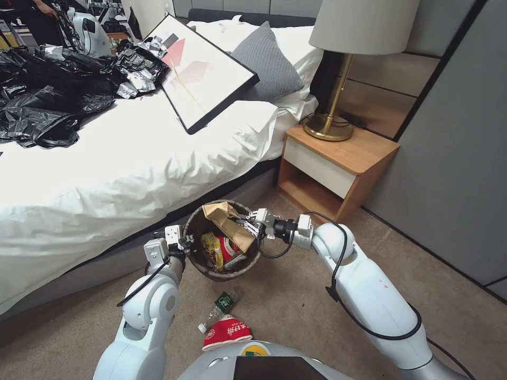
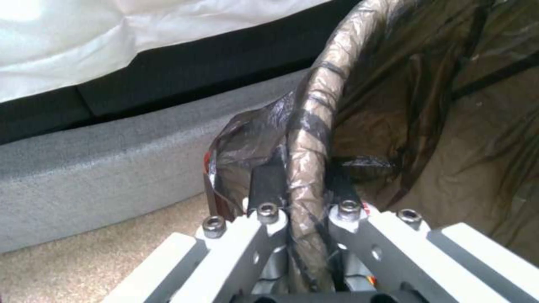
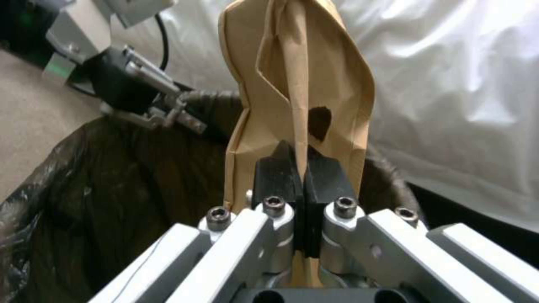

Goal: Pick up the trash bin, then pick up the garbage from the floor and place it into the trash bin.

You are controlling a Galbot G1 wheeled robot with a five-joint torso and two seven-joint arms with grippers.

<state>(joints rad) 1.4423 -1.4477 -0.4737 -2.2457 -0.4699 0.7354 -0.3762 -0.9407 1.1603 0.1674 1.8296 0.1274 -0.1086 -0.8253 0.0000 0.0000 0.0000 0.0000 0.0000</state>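
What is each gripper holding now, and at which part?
The left gripper pinches the trash bin by its bag-covered rim. The right gripper is shut on the brown paper, at its near edge, above the bin.

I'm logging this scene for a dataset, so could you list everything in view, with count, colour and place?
trash bin: one, brown-bagged, beside bed
brown paper: one, over bin
wrappers: yellow, red-white, inside bin
bottle: one, clear, green label, floor
paper cup: one, red-white, floor
bed: white
black bags: on bed
picture frame: one, on bed
pillow: grey
nightstand: wooden
lamp: brass
left gripper: clamping bin rim
right gripper: pinching brown paper
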